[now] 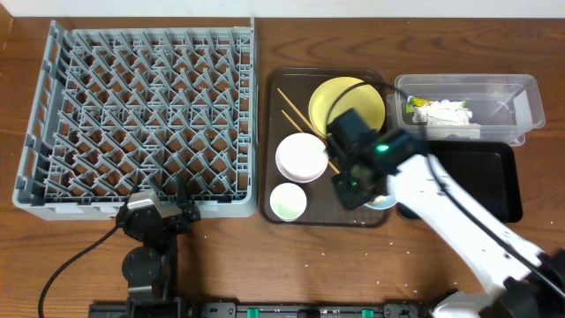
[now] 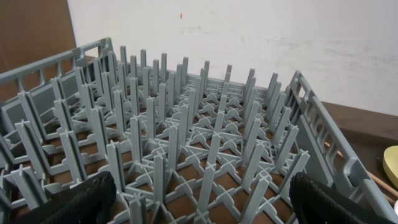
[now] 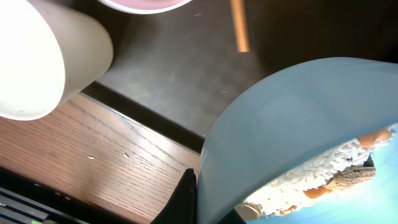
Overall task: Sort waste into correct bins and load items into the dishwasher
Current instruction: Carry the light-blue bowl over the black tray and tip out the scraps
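Upright pegs [image 2: 184, 118] are filling the dish rack [image 1: 141, 115], leaving only narrow slots for entry from above. The right arm [image 1: 459, 212] is lying across the near right corner of the brown tray [image 1: 300, 84] and the left edge of the black tray [image 1: 481, 181], blocking that side; white bowl [image 1: 302, 157], cup [image 1: 288, 201] and yellow plate [image 1: 340, 102] are crowding the rest, and the light blue bowl is held in the right gripper. Bare table [image 1: 309, 265] is running open along the front.
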You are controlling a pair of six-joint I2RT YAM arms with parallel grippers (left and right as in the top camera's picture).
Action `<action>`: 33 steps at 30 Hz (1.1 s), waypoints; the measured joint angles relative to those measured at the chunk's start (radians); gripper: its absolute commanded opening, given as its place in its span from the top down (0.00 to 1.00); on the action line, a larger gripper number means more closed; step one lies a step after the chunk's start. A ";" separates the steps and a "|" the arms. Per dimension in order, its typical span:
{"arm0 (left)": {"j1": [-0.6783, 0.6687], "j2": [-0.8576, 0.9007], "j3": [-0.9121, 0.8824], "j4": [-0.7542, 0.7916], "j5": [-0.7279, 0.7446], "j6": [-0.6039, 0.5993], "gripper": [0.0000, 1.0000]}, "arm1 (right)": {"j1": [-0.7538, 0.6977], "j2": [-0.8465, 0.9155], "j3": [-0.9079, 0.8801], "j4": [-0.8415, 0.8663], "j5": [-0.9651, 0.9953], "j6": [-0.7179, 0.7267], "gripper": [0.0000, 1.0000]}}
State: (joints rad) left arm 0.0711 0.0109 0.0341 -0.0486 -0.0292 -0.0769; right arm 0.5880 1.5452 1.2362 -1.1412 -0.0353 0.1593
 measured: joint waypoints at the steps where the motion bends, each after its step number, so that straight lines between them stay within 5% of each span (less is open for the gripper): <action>1: 0.000 0.000 0.000 0.000 0.000 0.000 0.10 | -0.018 -0.017 0.000 -0.003 -0.005 -0.001 0.99; 33: 0.000 0.000 0.000 0.000 0.000 0.000 0.10 | -0.581 -0.086 -0.097 0.039 -0.422 -0.289 0.99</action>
State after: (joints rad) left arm 0.0711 0.0109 0.0341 -0.0490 -0.0288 -0.0769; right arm 0.0067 1.4593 1.1393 -1.1027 -0.4572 -0.1299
